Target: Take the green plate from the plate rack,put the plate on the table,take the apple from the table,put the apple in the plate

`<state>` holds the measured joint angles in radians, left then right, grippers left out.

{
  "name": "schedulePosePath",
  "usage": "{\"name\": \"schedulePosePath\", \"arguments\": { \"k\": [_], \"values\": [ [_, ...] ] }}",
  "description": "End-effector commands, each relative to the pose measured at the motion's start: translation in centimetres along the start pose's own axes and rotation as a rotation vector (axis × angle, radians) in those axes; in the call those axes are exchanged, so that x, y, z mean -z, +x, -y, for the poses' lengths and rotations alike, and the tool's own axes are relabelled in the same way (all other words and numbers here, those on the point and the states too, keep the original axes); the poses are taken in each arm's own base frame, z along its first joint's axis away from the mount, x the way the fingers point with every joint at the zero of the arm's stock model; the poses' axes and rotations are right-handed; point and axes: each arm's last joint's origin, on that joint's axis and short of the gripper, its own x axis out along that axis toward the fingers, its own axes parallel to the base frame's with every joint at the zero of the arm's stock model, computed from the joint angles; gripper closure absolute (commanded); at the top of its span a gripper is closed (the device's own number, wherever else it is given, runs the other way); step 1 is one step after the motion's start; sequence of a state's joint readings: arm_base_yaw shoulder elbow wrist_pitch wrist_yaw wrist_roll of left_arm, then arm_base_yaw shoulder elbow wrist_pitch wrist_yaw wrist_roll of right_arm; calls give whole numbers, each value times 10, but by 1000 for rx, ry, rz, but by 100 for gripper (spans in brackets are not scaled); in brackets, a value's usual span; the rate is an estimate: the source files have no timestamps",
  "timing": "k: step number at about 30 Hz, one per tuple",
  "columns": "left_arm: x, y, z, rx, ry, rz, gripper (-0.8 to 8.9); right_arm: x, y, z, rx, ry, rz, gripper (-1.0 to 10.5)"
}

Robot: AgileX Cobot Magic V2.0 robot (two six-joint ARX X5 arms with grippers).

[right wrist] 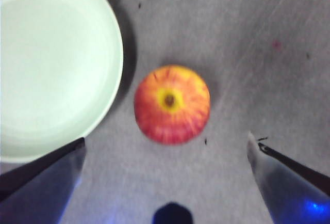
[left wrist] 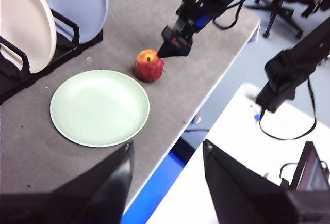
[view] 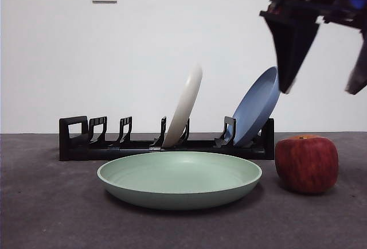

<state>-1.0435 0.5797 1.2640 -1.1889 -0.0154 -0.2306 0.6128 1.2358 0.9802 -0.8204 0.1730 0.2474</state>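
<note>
The green plate [view: 179, 177] lies flat on the table [view: 51, 214] in front of the plate rack [view: 74, 144]. Just right of the plate, not touching it, the red apple [view: 306, 164] stands on the table. My right gripper [right wrist: 165, 144] hangs open straight above the apple [right wrist: 171, 104], one jaw on each side and well clear of it; it shows dark at the top right of the front view [view: 317, 91]. My left gripper [left wrist: 166, 149] is open and holds nothing, high above the table's near edge, looking down on plate [left wrist: 99, 108] and apple [left wrist: 149, 65].
A cream-white plate [view: 186, 105] and a blue plate [view: 258, 105] lean upright in the rack's right half. The rack's left slots stand bare. In the left wrist view the table edge [left wrist: 206, 95] runs well to the right of the apple, with floor and a second white table beyond.
</note>
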Motion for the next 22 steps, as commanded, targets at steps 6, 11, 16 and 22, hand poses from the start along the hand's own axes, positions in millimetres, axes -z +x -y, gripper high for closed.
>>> {"name": "schedulePosePath", "arguments": {
  "k": [6,11,16,22],
  "values": [
    [10,-12,-3,3,-88,13,589,-6,36,-5,22,1,-55,349],
    [14,-13,-4,-7,-116,-20,589,-11,59,0,47,20,-97,349],
    [15,-13,-4,-9,-134,-26,589,-11,75,8,53,34,-149,351],
    [15,-13,-4,-10,-137,-26,589,-10,85,14,30,40,-204,539]
  ]
}}
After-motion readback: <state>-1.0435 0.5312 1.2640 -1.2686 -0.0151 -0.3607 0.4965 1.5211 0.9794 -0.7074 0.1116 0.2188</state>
